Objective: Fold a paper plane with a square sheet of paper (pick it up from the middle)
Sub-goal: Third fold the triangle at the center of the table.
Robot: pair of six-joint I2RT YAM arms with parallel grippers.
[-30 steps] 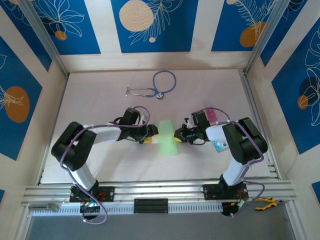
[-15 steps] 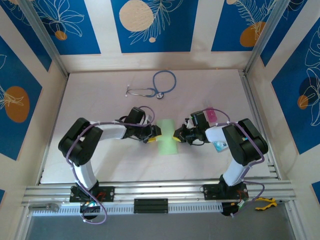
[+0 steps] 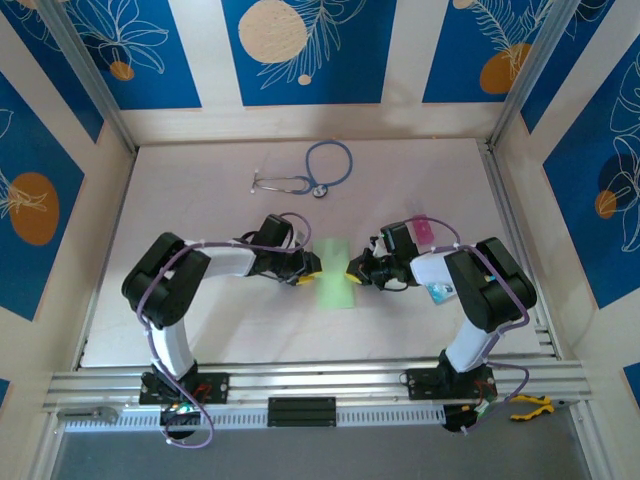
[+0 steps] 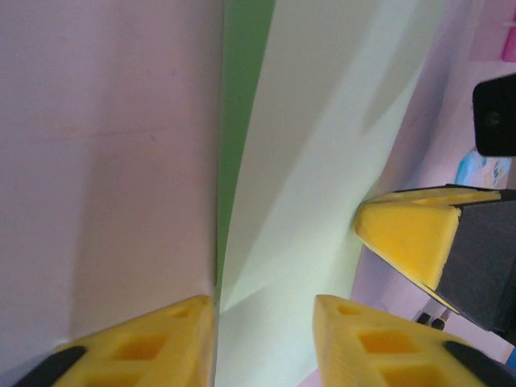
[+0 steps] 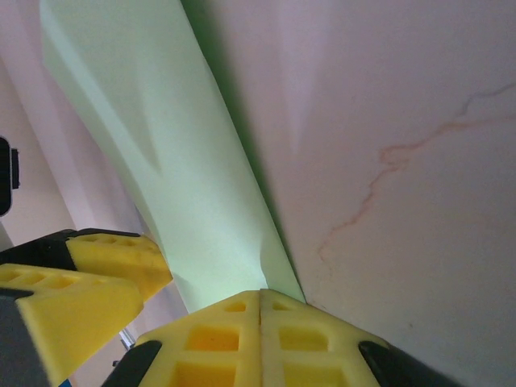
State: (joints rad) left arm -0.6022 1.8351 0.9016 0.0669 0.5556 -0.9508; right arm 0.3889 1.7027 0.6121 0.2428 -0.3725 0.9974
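Right gripper [image 5: 260, 300] has its jaws pinched together on the square sheet of paper [image 3: 336, 278], probably anchoring it on the surface [image 3: 200, 210] while the left gripper [image 4: 264, 313], jaws apart, straddles the opposite edge.

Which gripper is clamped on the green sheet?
The right gripper: its fingers meet on the edge of the square sheet of paper. The left gripper has its fingers apart.

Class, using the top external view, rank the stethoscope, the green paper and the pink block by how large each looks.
1. stethoscope, which spreads widest
2. green paper
3. pink block, clearly the smallest
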